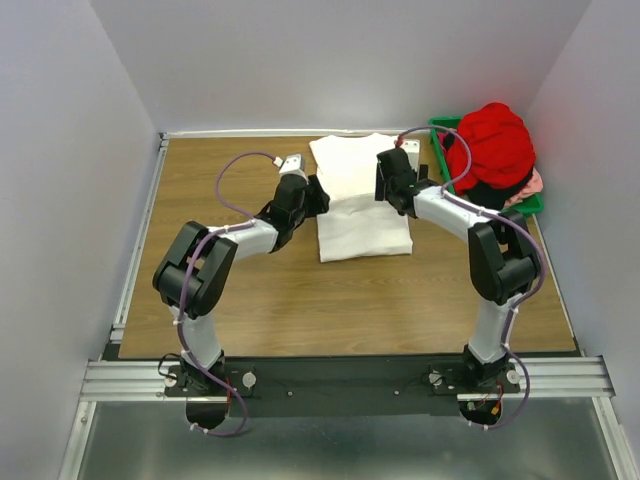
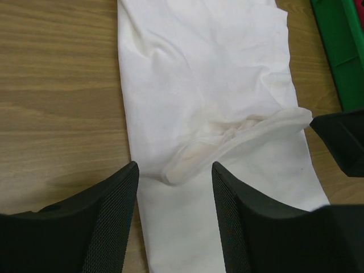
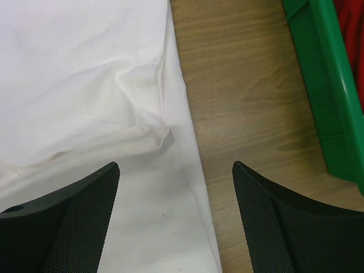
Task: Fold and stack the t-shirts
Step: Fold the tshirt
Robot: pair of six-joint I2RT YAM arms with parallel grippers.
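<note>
On the wooden table (image 1: 250, 290), one white t-shirt (image 1: 360, 205) is laid flat near the far middle, folded in to a narrow oblong, with a rumpled fold of cloth (image 2: 239, 136) seen across it in the left wrist view. It is flanked by the two arms: the left gripper (image 1: 318, 196) is held over its left edge and the right gripper (image 1: 384, 182) over its right edge, so that part of each side of the shirt is hidden from above. The fingers of both claws are seen spread apart in the wrist views, with nothing pinched between them; only the shirt and bare wood are seen beneath. One green bin (image 1: 438, 125) is set at the far right corner, just beside the white shirt but apart from it, with a strip of wood between. One red t-shirt (image 1: 497, 143) is heaped high in the bin, above its rim. Pink cloth (image 1: 533, 185) and dark cloth (image 1: 490, 193) are seen under the red heap at the bin's near end; how many garments these make cannot be told. A metal rail (image 1: 350, 378) is fixed along the near edge, with both arm bases bolted to it.
</note>
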